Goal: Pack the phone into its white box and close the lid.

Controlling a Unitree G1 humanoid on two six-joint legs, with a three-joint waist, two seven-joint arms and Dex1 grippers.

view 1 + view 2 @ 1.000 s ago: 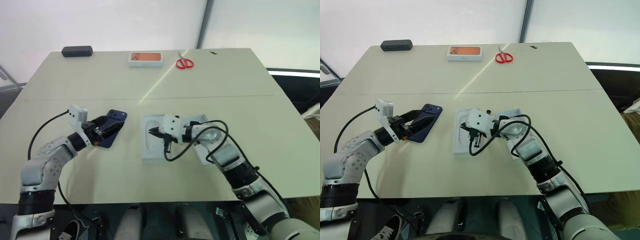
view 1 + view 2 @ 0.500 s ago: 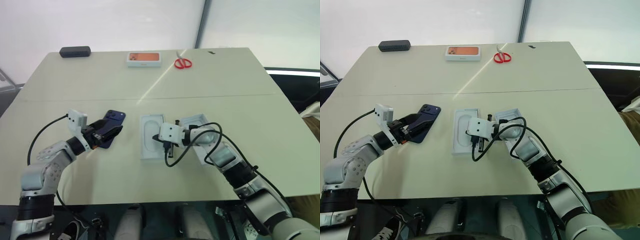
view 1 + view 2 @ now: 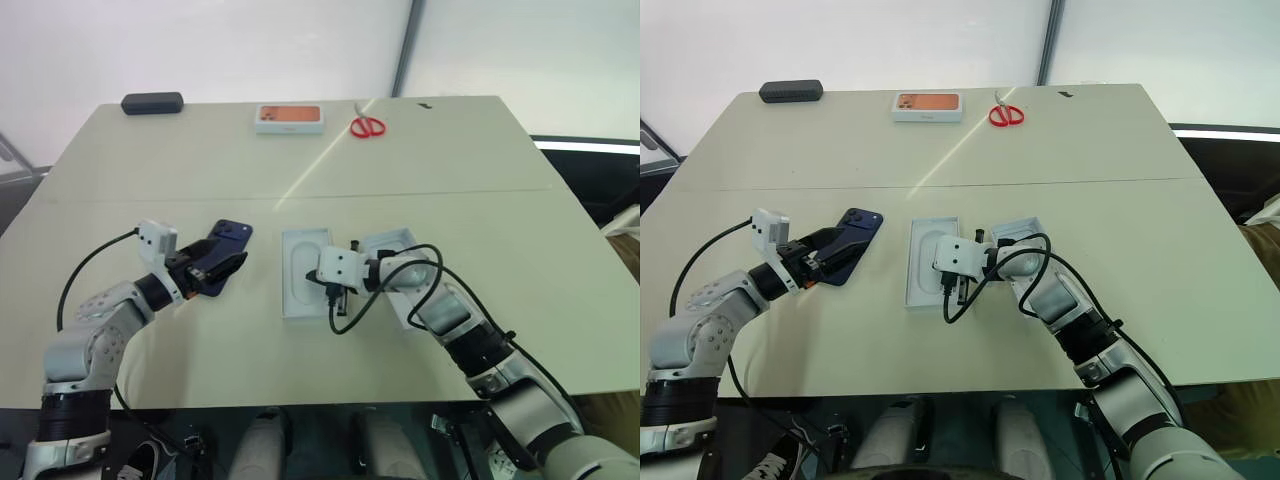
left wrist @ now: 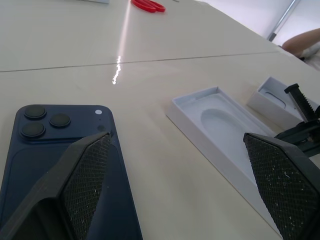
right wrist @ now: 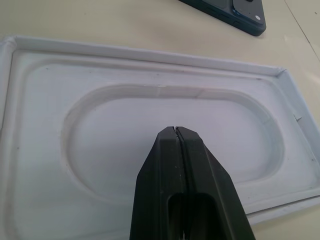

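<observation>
Left gripper (image 4: 170,185) spread wide, one finger over the phone (image 3: 222,258), nothing clamped; phone flat on table (image 3: 420,170), camera cluster up; right gripper (image 5: 176,132) fully closed, empty, above open white box half; white box (image 3: 392,243) just beyond right arm.

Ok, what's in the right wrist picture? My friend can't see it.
The right gripper, its two black fingers shut together, points down at a shallow open white box half with a rounded recess, lying on the table. A corner of the dark blue phone lies just beyond it.
</observation>
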